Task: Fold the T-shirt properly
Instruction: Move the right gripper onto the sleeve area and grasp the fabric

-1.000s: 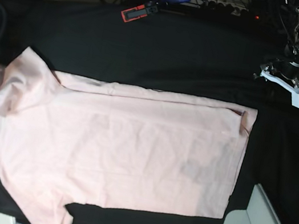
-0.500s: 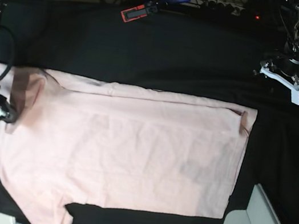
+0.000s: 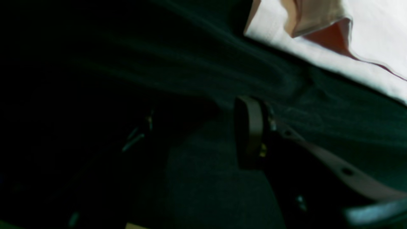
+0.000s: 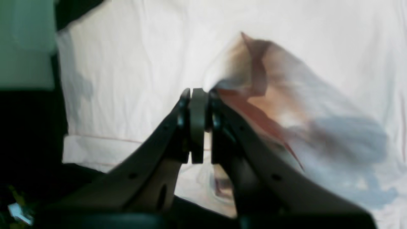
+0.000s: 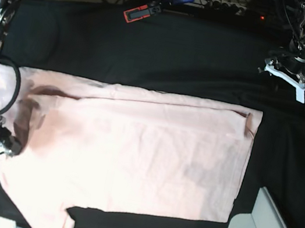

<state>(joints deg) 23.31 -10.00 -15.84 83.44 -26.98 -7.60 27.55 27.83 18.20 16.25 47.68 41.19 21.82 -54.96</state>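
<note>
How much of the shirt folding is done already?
A bit. The far long edge of the T-shirt already lies turned over in a strip. Now the right gripper is shut on a sleeve, lifting it over the shirt. The left gripper waits open, off the shirt. The near sleeve is unfolded, and the body isn't folded up yet.
</note>
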